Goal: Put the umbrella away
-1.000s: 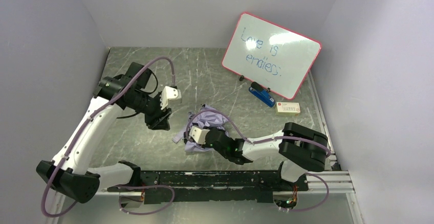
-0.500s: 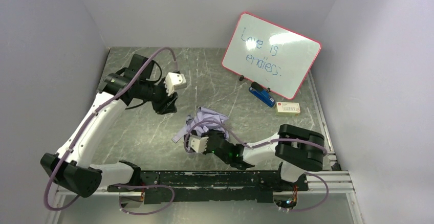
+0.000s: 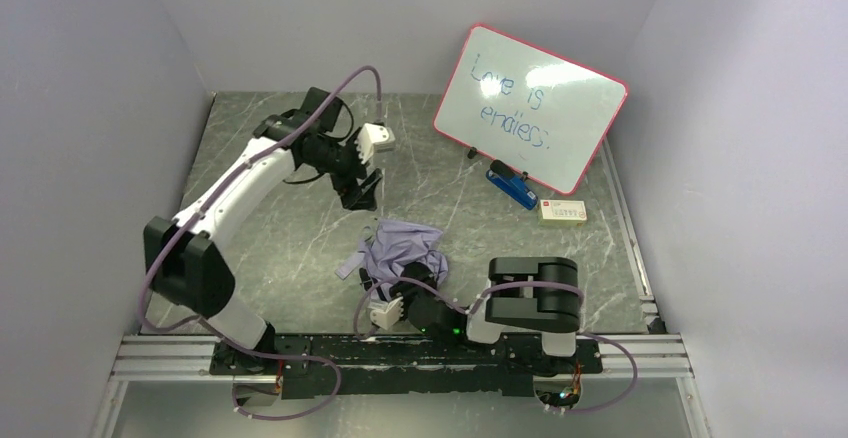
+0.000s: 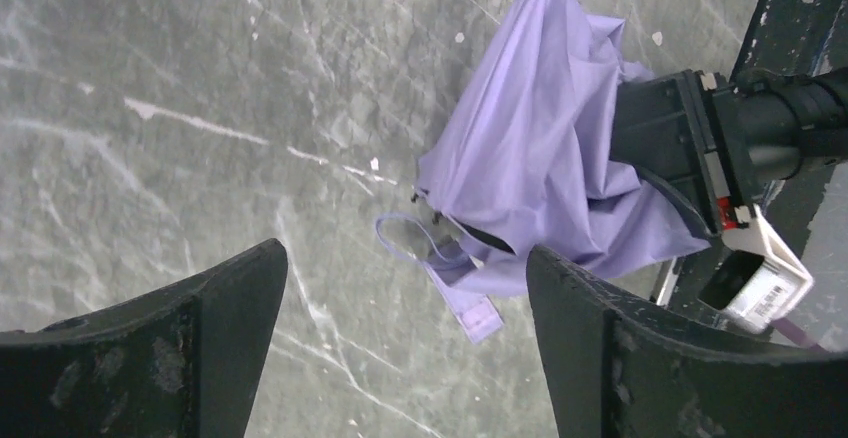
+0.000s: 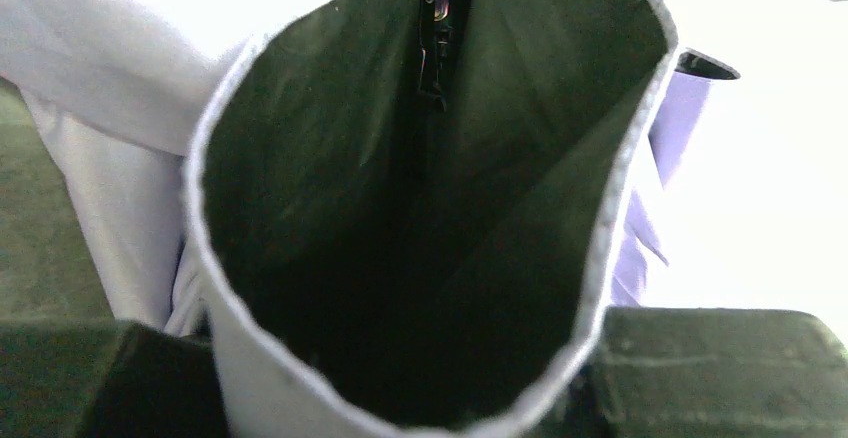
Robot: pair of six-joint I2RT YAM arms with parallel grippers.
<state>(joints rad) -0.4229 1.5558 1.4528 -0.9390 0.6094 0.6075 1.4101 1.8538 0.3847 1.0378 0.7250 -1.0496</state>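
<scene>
The umbrella [image 3: 402, 243] is a crumpled heap of pale lavender fabric on the grey marble table [image 3: 280, 248], near the front centre. Its strap [image 4: 468, 310] trails out to the left. My right gripper [image 3: 408, 280] reaches into the near edge of the heap. In the right wrist view the right gripper [image 5: 405, 358] has its jaws partly open, with a dark-lined fold of the umbrella fabric [image 5: 420, 208] filling the gap. My left gripper [image 3: 362, 192] is open and empty above the table behind the umbrella. The left wrist view [image 4: 405, 288] looks down on the umbrella [image 4: 530, 158].
A red-framed whiteboard [image 3: 530, 108] leans at the back right. A blue object [image 3: 512, 186] lies at its foot and a small white box [image 3: 563, 211] lies to the right. A metal rail [image 3: 320, 348] runs along the near edge. Walls close three sides.
My left arm has moved back and to the right, behind the umbrella. My right arm has folded back toward its base, but its gripper is still at the heap of fabric.
</scene>
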